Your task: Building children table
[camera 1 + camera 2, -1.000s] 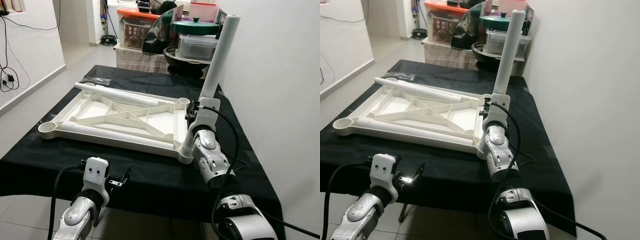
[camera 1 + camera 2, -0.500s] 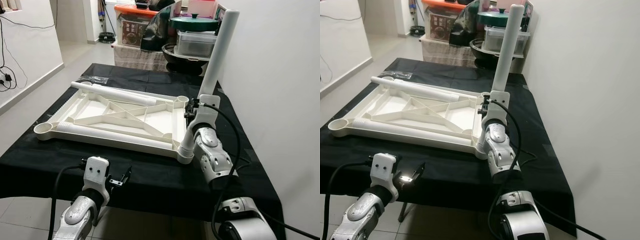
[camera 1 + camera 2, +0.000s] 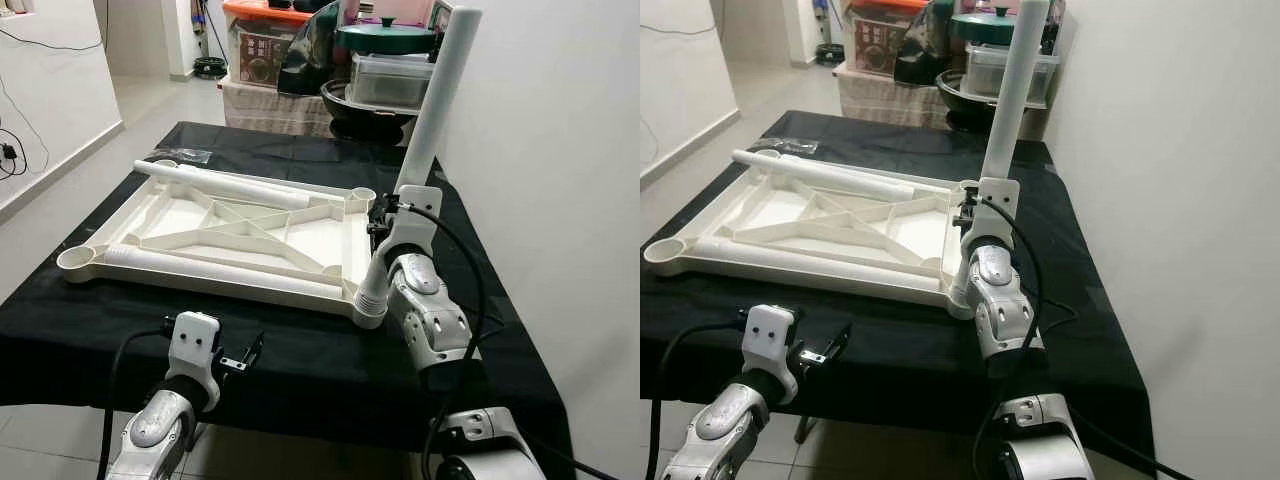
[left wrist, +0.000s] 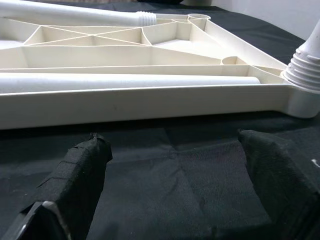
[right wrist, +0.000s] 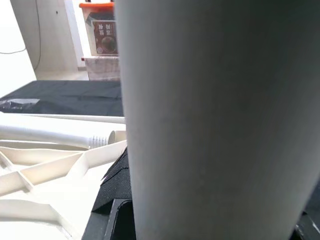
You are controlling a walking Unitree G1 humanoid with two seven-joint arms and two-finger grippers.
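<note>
Black cloth covers the counter [image 3: 300,350], and on it lies the white tabletop [image 3: 200,235] upside down, ribs up, with two loose legs resting flat along it: one along its far side [image 3: 225,186], one along its near side [image 3: 215,272]. At the tabletop's near right corner stands the third leg [image 3: 432,110], its threaded foot [image 3: 370,300] seated in the corner socket and its long axis pointing up, tilted to the right and away. The right claw [image 3: 383,213] is clenched on this leg low on the shaft, just above the socket, so any turning has to follow that tilted axis. The left claw [image 4: 175,165] hovers released, fingers [image 4: 80,170] spread, at the counter's near edge, just short of the tabletop's near rail and well left of the standing leg; the right arm is clearly the one nearer that leg. Compared with a second ago, the whole scene has slid slightly in the head views, which reads as camera motion; the left claw keeps its place, while the right claw has risen a little.
</note>
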